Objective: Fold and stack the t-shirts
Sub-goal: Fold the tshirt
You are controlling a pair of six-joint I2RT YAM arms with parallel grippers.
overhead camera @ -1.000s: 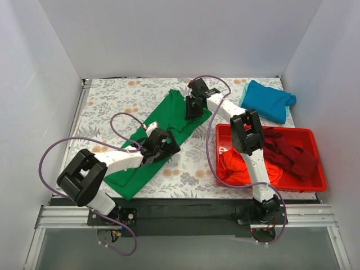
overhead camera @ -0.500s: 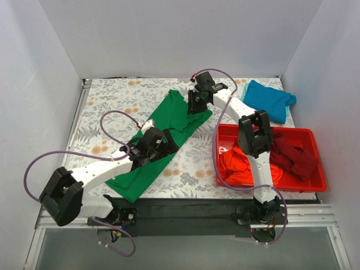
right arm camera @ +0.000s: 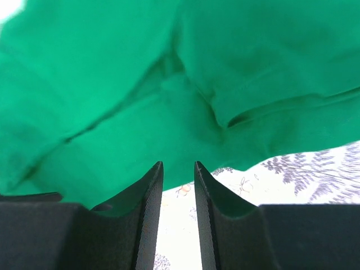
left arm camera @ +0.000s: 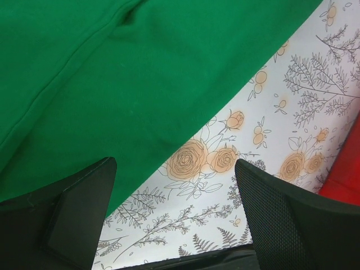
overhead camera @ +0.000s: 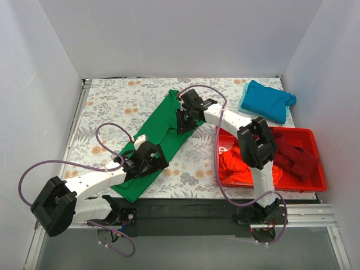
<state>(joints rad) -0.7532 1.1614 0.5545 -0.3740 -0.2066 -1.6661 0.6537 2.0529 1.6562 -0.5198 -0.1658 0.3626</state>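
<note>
Green t-shirt (overhead camera: 163,126): long strip on the floral table (overhead camera: 107,104), under both sets of jaws.
Left jaws: wide apart and empty, straddling the shirt's edge (wrist view only).
Right jaws: narrow slit, gripping nothing, hem just beyond the tips.
Red tray (overhead camera: 304,185): right of the right jaws, holding the orange-red t-shirt (overhead camera: 232,167) and maroon t-shirt (overhead camera: 295,157).
Teal t-shirt (overhead camera: 270,101): beyond the tray.

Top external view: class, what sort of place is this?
Probably a robot test cell: plain white panels enclose a floral table, two arms are bolted to its rail, shirts sit in a red tray.
</note>
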